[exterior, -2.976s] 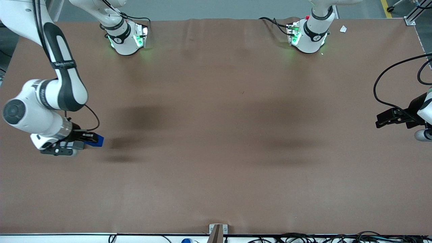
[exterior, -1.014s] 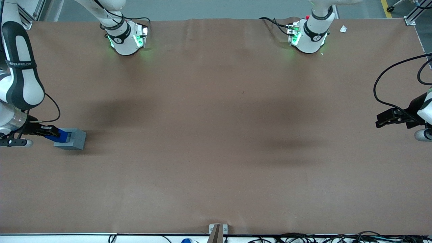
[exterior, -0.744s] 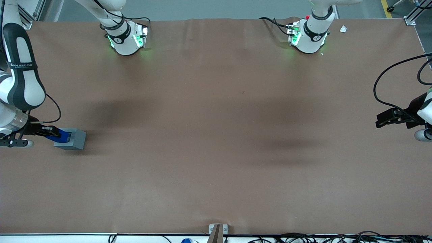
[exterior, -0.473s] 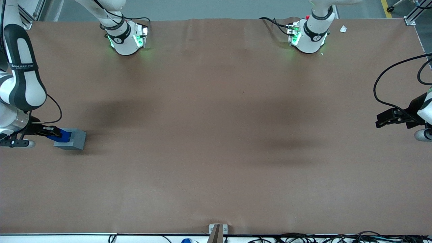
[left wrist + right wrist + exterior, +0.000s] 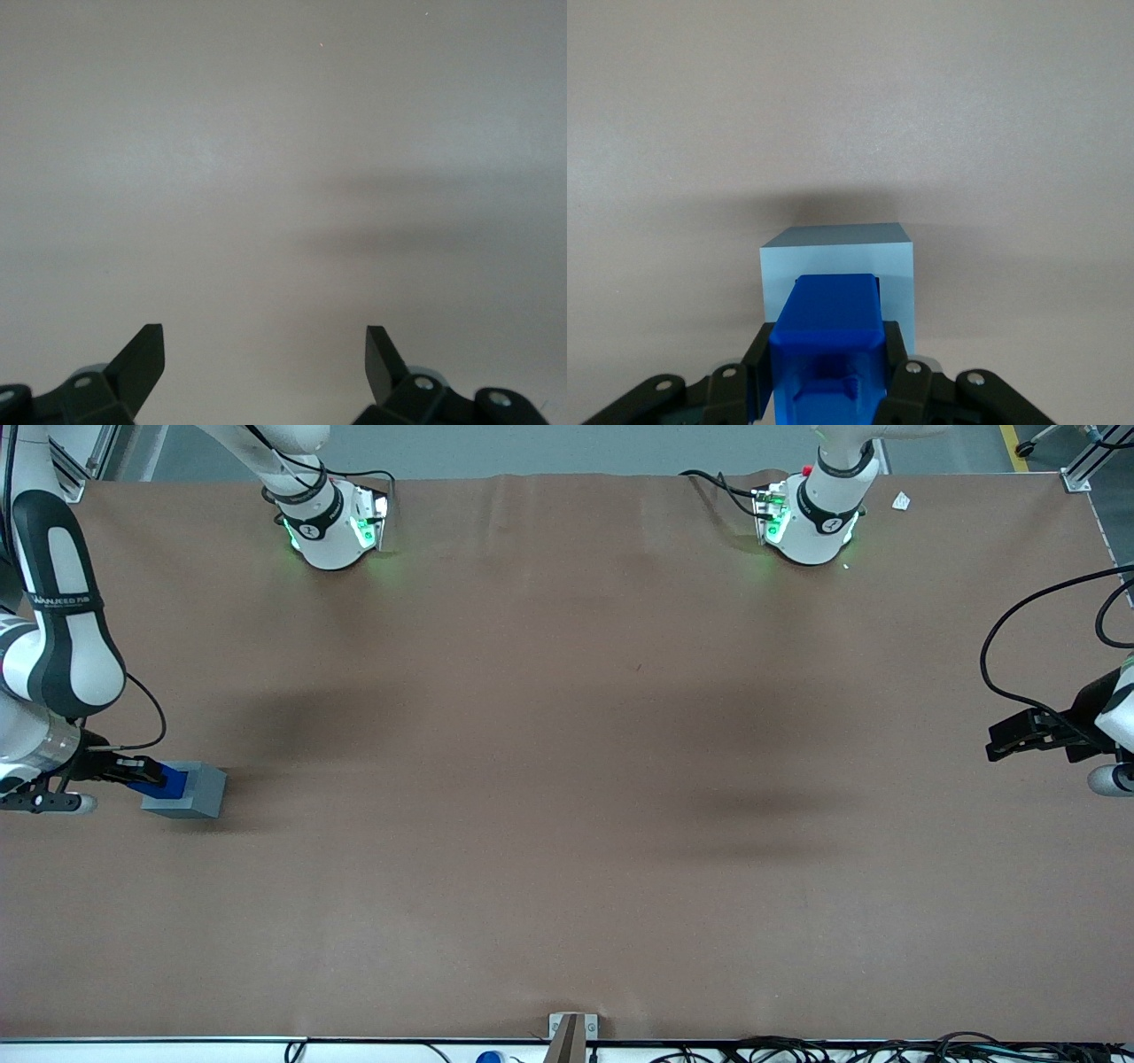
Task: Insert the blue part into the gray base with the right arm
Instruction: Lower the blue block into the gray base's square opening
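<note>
The gray base (image 5: 193, 793) sits on the brown table at the working arm's end. The blue part (image 5: 158, 781) hangs over its top, partly covering the recess, with my right arm's gripper (image 5: 133, 773) shut on it. In the right wrist view the blue part (image 5: 830, 341) is clamped between the black fingers (image 5: 897, 354), and the gray base (image 5: 837, 257) lies just under and ahead of it. Much of the base shows around the part there.
The two arm bases (image 5: 332, 527) (image 5: 811, 518) stand at the table edge farthest from the front camera. A small bracket (image 5: 571, 1032) sits at the table's near edge. Cables (image 5: 797, 1050) run along that edge.
Three seconds ago the gripper held the blue part farther toward the table's middle, covering the base. It then drew back toward the working arm's end and has since crept over the base.
</note>
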